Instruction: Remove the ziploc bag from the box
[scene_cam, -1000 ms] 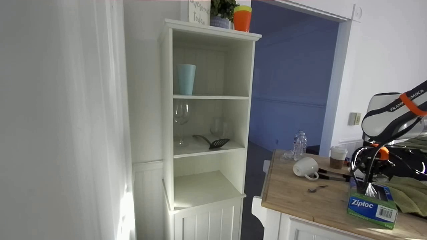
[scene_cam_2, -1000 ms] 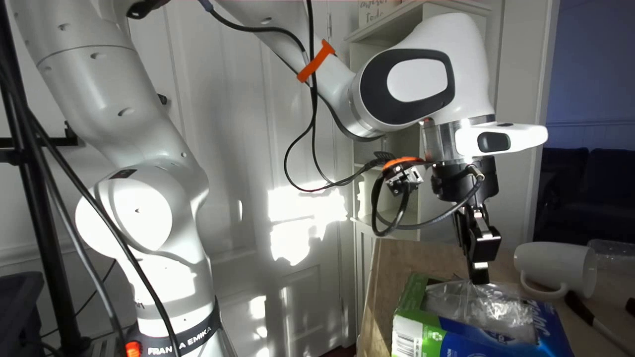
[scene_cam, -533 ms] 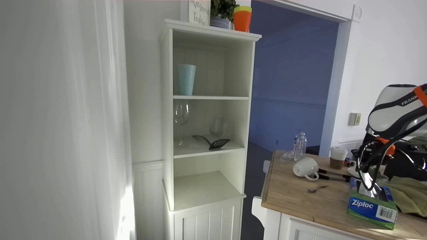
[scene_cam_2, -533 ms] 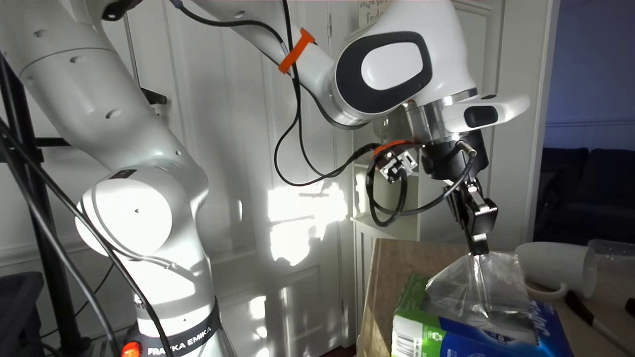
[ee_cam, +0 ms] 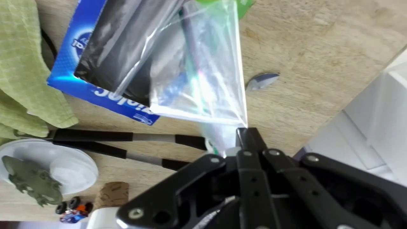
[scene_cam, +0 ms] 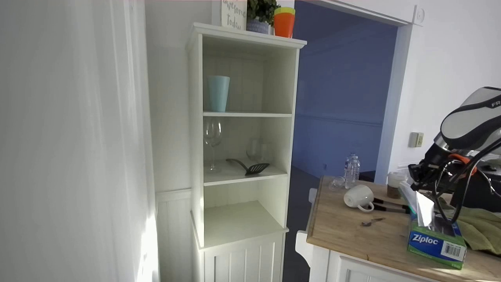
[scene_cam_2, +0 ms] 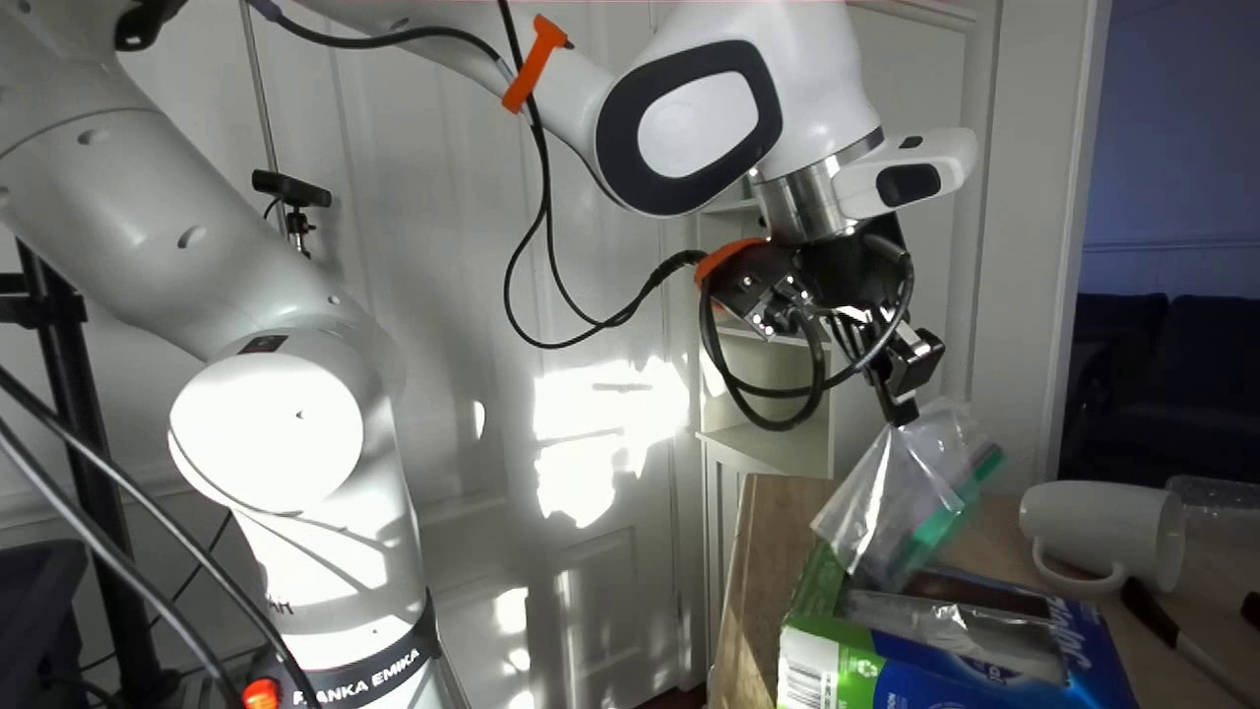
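Observation:
The blue and green Ziploc box [scene_cam: 434, 246] stands on the wooden counter, open side up; it also shows in an exterior view [scene_cam_2: 891, 684] and in the wrist view [ee_cam: 111, 103]. My gripper [scene_cam_2: 901, 414] is above the box, its fingertips closed together on an edge of the clear ziploc bag [scene_cam_2: 886, 487]. The bag hangs from the fingertips, with a green strip along it. Its lower end is at the box opening; whether it is clear of the box cannot be told. In the wrist view the bag [ee_cam: 211, 79] runs from the fingertips [ee_cam: 248, 130] over the box. More clear plastic shows inside the box.
A white mug [scene_cam: 358, 196] lies on its side. Black-handled tongs [ee_cam: 95, 136], a spoon [ee_cam: 262, 81], a green cloth [ee_cam: 31, 70], a white dish [ee_cam: 74, 168] with a frog figure, a paper cup [scene_cam: 394, 184] and clear bottles [scene_cam: 352, 171] are on the counter.
My gripper has risen and tilted, moving back toward the arm's base and drawing the bag up out of the box. The bag's green strip now shows. The box has stayed in place.

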### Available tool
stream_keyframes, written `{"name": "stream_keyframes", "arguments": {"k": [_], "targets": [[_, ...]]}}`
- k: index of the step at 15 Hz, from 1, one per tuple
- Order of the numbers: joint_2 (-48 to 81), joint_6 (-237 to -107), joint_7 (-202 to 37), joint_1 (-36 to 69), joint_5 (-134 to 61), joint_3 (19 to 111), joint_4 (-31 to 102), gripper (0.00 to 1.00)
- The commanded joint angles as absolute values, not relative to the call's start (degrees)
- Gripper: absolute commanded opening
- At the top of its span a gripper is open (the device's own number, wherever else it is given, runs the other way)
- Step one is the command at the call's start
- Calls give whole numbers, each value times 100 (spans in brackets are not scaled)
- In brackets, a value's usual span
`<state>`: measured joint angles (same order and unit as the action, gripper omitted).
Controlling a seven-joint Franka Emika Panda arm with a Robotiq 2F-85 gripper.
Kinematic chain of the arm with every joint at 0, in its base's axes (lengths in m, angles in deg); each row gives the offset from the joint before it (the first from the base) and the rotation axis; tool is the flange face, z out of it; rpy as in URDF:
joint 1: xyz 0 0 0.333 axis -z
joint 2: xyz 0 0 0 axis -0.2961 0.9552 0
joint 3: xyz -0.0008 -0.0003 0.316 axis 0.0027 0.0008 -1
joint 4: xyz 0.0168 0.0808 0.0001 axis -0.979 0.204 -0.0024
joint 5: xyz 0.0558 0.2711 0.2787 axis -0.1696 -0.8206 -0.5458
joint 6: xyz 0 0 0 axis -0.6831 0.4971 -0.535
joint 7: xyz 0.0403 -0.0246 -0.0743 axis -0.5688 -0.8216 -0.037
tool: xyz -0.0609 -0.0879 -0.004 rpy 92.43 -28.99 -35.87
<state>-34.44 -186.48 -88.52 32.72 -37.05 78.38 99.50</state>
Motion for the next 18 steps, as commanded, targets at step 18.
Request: {"name": "stream_keyframes", "arguments": {"k": [18], "targets": [[-3276,-18783,-10326,1977,-4750,8227,9999,0]]}}
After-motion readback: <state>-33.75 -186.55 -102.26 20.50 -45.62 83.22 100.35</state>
